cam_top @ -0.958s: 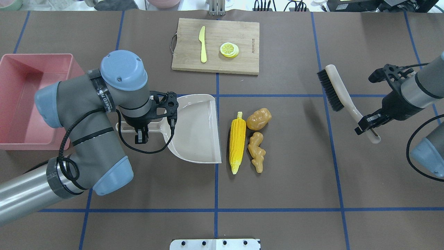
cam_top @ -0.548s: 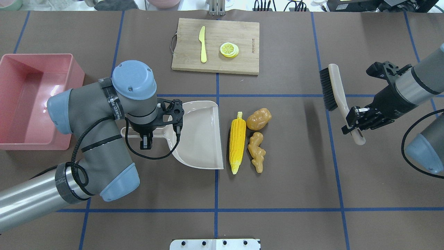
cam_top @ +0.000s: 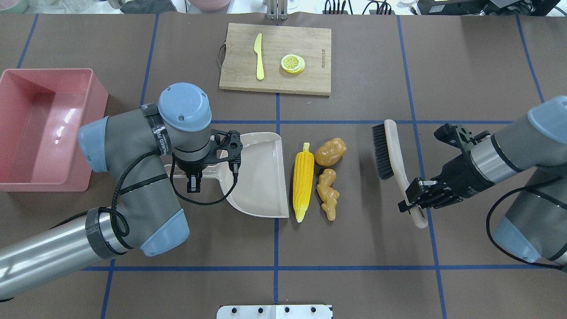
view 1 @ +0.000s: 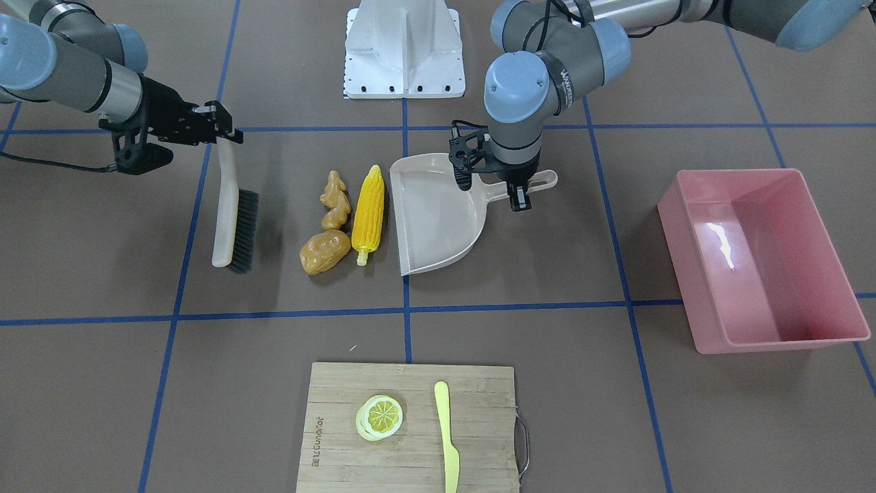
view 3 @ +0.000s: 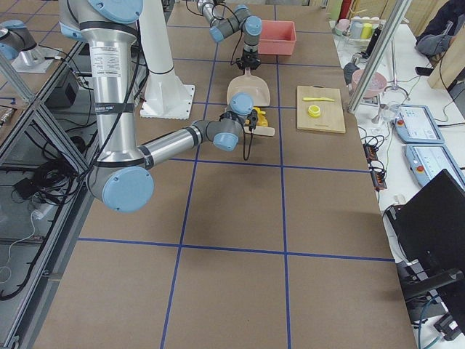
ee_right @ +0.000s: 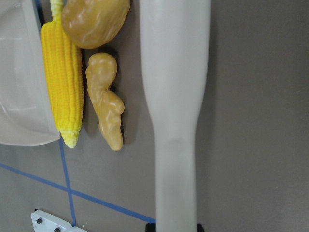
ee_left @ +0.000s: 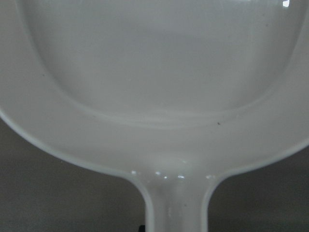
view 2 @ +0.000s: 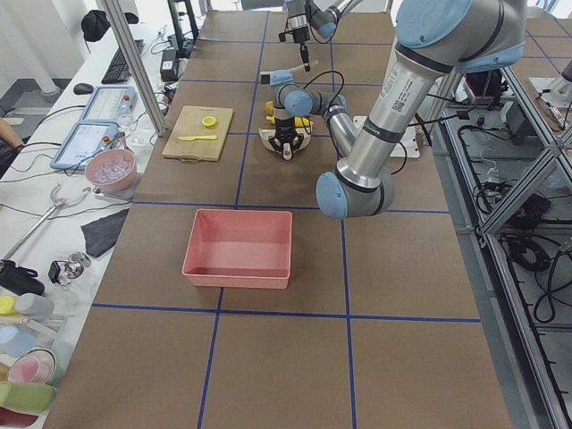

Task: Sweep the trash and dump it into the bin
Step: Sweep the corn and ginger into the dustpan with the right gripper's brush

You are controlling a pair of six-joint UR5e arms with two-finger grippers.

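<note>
The yellow corn cob (cam_top: 303, 181), tan ginger root (cam_top: 328, 192) and brown potato (cam_top: 330, 151) lie together at mid-table; they also show in the right wrist view as corn (ee_right: 62, 82), ginger (ee_right: 106, 106) and potato (ee_right: 94, 19). My left gripper (cam_top: 193, 177) is shut on the handle of the beige dustpan (cam_top: 259, 177), whose open edge lies right beside the corn. My right gripper (cam_top: 414, 201) is shut on the handle of a brush (cam_top: 394, 155), held to the right of the food, bristles facing it. The pink bin (cam_top: 44, 73) stands empty at the far left.
A wooden cutting board (cam_top: 239, 71) lies at the far side with a pale yellow knife (cam_top: 259, 56) and a lemon slice (cam_top: 293, 63) on it. The robot's white base plate (cam_top: 274, 311) is at the near edge.
My left arm has slid the dustpan right, up to the corn. My right arm has carried the brush left and nearer the robot, closer to the potato and ginger.
</note>
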